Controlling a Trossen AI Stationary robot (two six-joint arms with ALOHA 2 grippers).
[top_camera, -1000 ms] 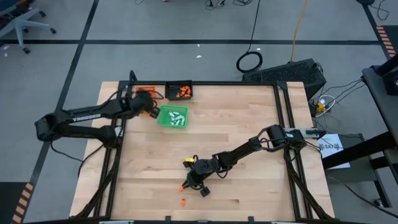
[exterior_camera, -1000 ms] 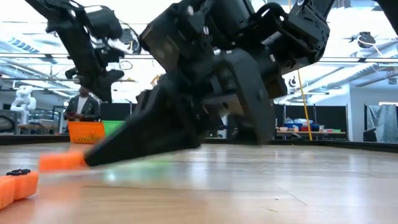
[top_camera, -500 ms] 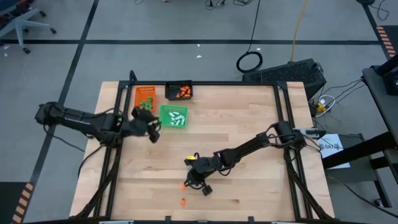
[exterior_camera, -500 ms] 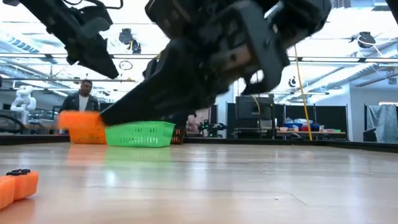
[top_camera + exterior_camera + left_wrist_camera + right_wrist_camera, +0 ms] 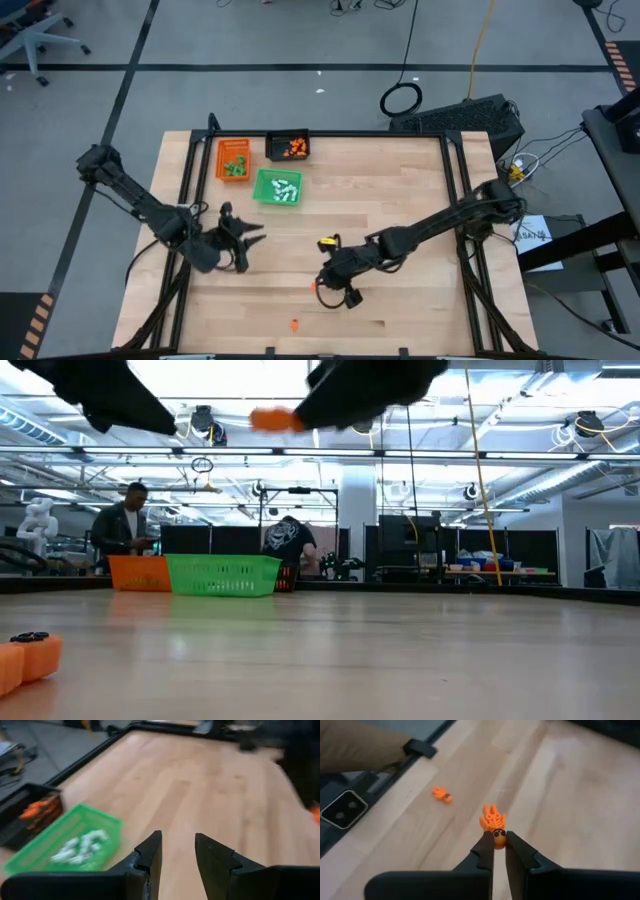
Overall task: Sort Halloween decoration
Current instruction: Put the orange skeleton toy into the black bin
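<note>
My right gripper [image 5: 499, 845] is shut on a tiny orange piece [image 5: 493, 821], which shows high above the table in the low view [image 5: 270, 420] and near the table's middle in the high view [image 5: 318, 285]. A second orange piece lies flat on the wood near the near edge [image 5: 294, 324] [image 5: 441, 795] [image 5: 28, 657]. My left gripper [image 5: 250, 235] [image 5: 177, 850] is open over bare wood on the near side of the green tray [image 5: 278, 188], which holds white pieces. The orange tray [image 5: 233, 158] holds green pieces. The black tray [image 5: 288, 146] holds orange ones. My right gripper pinches the orange piece by its dark-eyed end [image 5: 498, 834] between the two fingertips. The rest of the piece juts out past the fingertips. It is lifted clear of the table.
The three trays stand together near the far left corner. A black frame runs round the table's edge [image 5: 455, 180]. People stand in the room beyond the far edge [image 5: 125, 530]. Bare wood fills the right half of the table [image 5: 400, 180].
My right gripper has risen from the table with the orange piece, which is now lifted clear, and has shifted slightly toward the right. My left gripper has swung from the trays toward the near edge, to the table's middle left.
</note>
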